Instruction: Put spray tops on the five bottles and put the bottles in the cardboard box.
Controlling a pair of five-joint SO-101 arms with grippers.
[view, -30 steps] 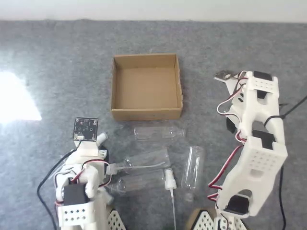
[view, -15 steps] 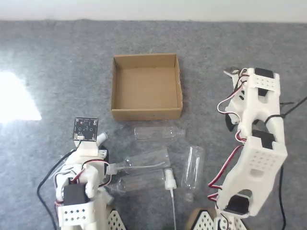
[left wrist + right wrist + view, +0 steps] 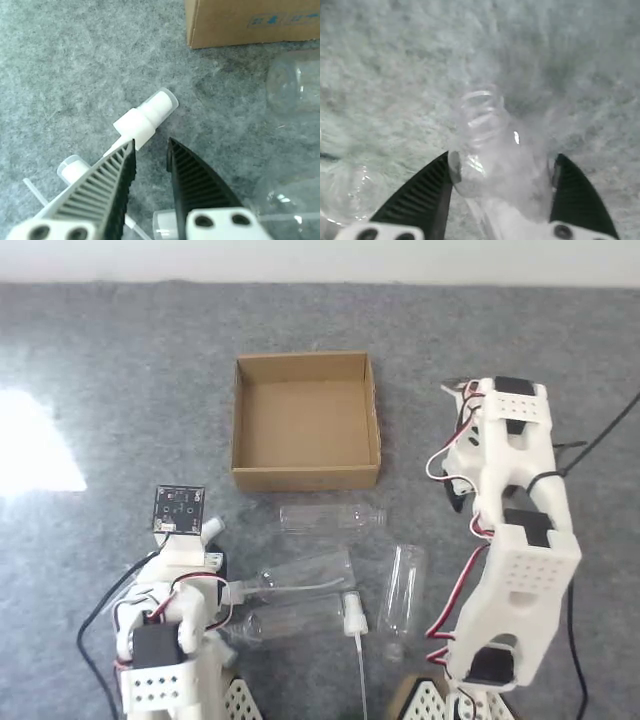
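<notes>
Bottles (image 3: 403,592), four of them, are laid flat on the grey tabletop (image 3: 100,360) right in front of the arm bases (image 3: 160,685), and a loose spray top (image 3: 352,608) is lying among them. Close by, the left pincer (image 3: 150,145) is seen spread just a little, with a second spray top (image 3: 145,120) lying just past its tips. Further out, a fifth bottle (image 3: 480,120) is pinched in the right pincer (image 3: 503,159), held off to the right of the cardboard box (image 3: 305,478).
</notes>
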